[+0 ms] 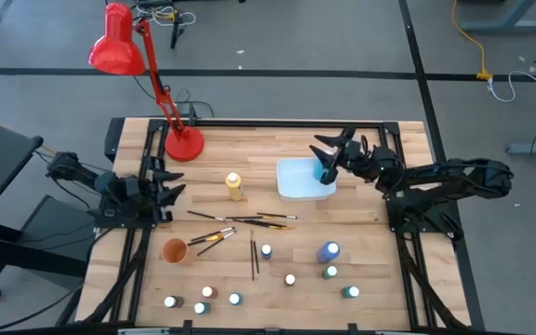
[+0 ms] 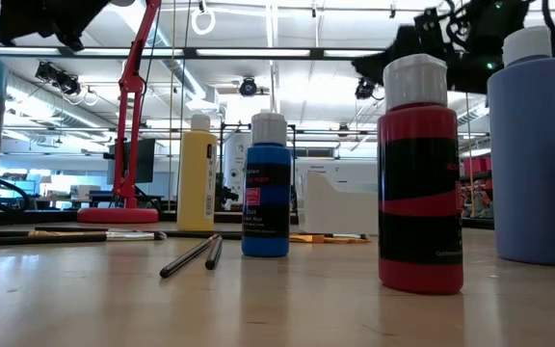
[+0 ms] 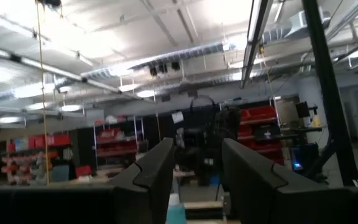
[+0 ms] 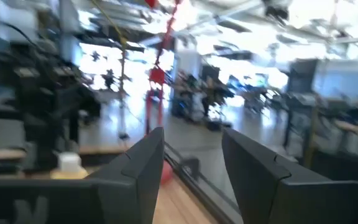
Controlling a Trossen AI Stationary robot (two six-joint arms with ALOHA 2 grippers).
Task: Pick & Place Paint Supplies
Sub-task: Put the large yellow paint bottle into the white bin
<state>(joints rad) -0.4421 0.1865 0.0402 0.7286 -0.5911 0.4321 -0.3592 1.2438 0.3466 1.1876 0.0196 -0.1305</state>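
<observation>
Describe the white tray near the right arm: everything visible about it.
The white tray is a shallow rectangle with rounded corners and a raised rim, plastic by its look, lying flat on the wooden table toward the far right side. A teal paint bottle stands at its right end. The right pincer hangs part open well above that end. The low view shows the tray's pale side wall.

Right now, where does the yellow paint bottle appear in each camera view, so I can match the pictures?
High view: the yellow bottle stands at table centre, left of the white tray.
Low view: yellow bottle left of centre, behind the blue bottle.
Left wrist view: not in it.
Right wrist view: its white cap and yellow shoulder at the lower left, blurred.
Shared landmark: the red lamp, just left of the bottle in high and low views.
</observation>
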